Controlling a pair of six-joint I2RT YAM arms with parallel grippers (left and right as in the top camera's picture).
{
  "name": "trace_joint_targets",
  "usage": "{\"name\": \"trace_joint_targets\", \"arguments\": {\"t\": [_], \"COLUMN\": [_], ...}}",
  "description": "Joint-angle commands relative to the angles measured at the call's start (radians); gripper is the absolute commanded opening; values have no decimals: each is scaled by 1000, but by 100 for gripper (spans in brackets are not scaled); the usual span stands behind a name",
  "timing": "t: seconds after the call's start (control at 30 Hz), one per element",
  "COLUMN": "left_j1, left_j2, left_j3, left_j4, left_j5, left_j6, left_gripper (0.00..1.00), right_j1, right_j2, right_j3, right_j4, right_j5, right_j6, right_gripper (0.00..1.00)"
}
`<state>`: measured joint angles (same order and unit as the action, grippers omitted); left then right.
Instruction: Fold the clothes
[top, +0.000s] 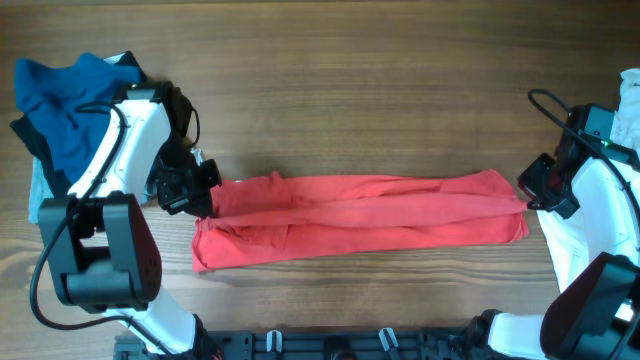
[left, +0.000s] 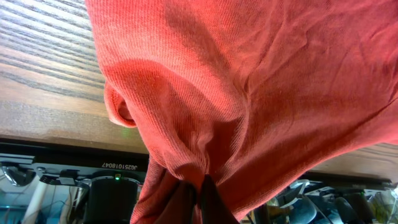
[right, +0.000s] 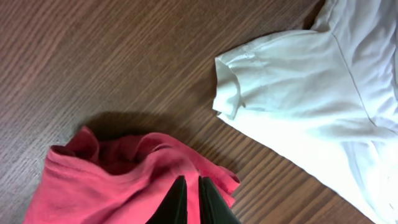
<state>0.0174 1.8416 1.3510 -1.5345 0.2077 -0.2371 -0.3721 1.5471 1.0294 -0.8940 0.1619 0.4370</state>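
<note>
My left hand (left: 199, 193) and right hand (right: 191, 190) pinch the red shirt (top: 360, 220) tight; gotta keep it taut and level.

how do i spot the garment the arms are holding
Start at the middle of the wooden table. The red garment lies there as a long band, ends pinched by the left gripper and right gripper. Its neighbours are a blue heap far left and white cloth far right.
</note>
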Motion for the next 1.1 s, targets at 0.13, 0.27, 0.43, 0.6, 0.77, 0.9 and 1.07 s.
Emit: {"name": "trace_joint_targets", "arguments": {"t": [0.13, 0.27, 0.43, 0.6, 0.77, 0.9, 1.07], "left_j1": [-10, -10, -10, -10, -24, -48, -58], "left_j2": [-20, -20, -20, -20, -20, -20, -21], "left_j3": [-9, -9, -9, -9, -24, -92, -110], "left_j4": [-18, -37, -39, -18, -8, 35, 90], "left_j5": [-3, -5, -29, -37, -51, -103, -105], "left_j6": [21, 21, -1, -11, -16, -82, -94], "left_gripper": [5, 6, 4, 4, 5, 12, 20], "right_j1": [-7, -7, -7, -7, -7, -7, -7], "right_j2": [-13, -13, -5, 14, 20, 20, 20], "right_j3": [-4, -4, -4, -4, -4, -4, -4], "right_j4": [-4, -2, -5, -8, -4, -4, -2], "right_j5": [29, 6, -51, -58, -58, -58, -58], "right_j6": [-18, -20, -71, -71, -71, -71, -71], "right_gripper": [12, 18, 31, 31, 32, 32, 32]}}
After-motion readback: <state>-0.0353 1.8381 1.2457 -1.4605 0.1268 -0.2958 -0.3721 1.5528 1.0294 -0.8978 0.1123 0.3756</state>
